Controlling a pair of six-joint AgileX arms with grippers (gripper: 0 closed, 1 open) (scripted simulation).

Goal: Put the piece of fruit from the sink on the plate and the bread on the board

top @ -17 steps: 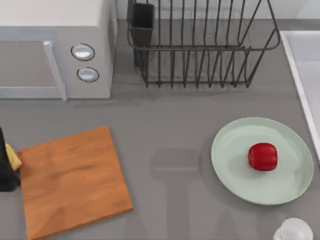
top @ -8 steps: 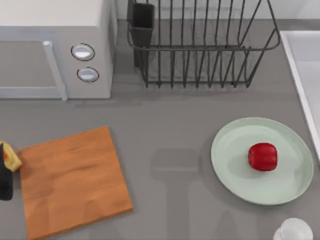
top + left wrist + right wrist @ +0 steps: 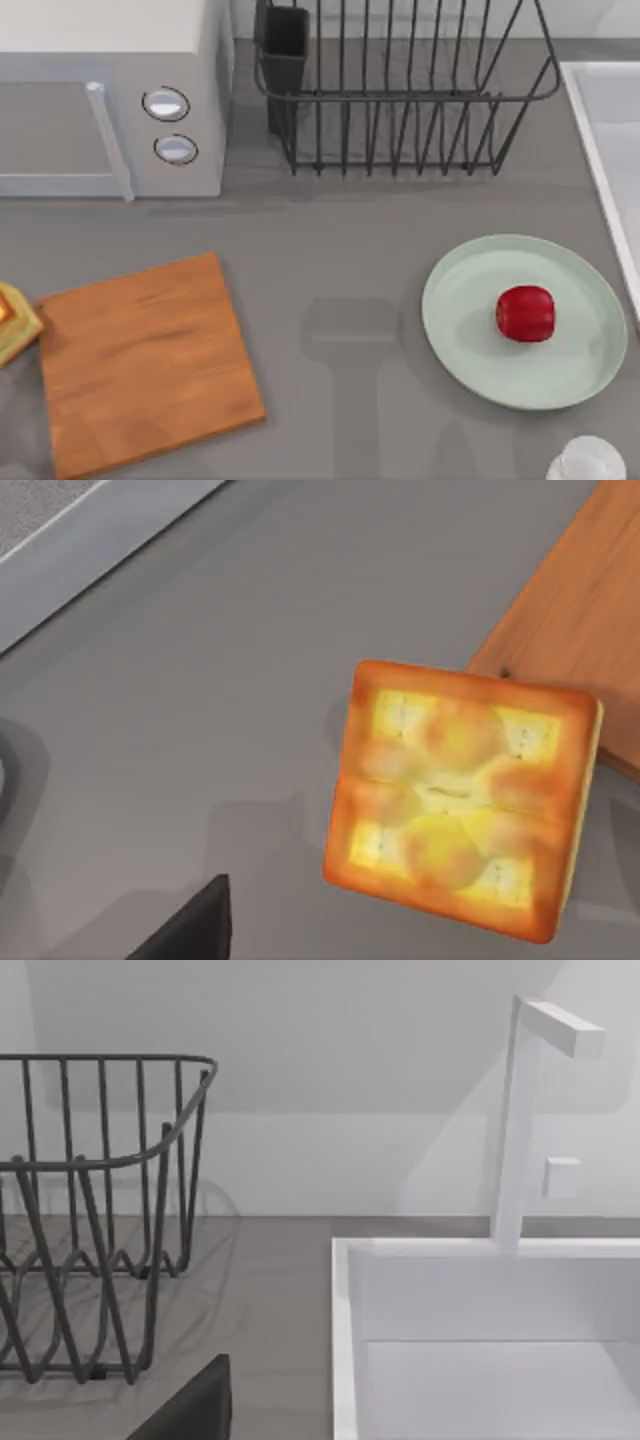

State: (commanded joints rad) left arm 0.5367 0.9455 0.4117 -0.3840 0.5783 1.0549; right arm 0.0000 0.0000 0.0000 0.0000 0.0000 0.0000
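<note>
The bread (image 3: 12, 322), a square block with a toasted orange top, sits at the table's far left, just off the left edge of the wooden board (image 3: 145, 362). In the left wrist view the bread (image 3: 458, 802) is tilted beside the board's corner (image 3: 575, 610), and nothing grips it. A dark part of my left gripper (image 3: 190, 932) shows below and apart from it. The red piece of fruit (image 3: 525, 313) lies on the mint-green plate (image 3: 460, 300). The sink (image 3: 600, 130) is at the right edge. A dark part of my right gripper (image 3: 190, 1410) hangs near the sink's rim (image 3: 345, 1340).
A microwave (image 3: 110, 100) stands at the back left and a wire dish rack (image 3: 400, 90) at the back middle. A small white cup (image 3: 588, 462) sits at the front right. A white tap (image 3: 515, 1120) rises behind the sink.
My left gripper has drawn back off the top view's left edge. The bread stays at the board's left edge and now shows its toasted top.
</note>
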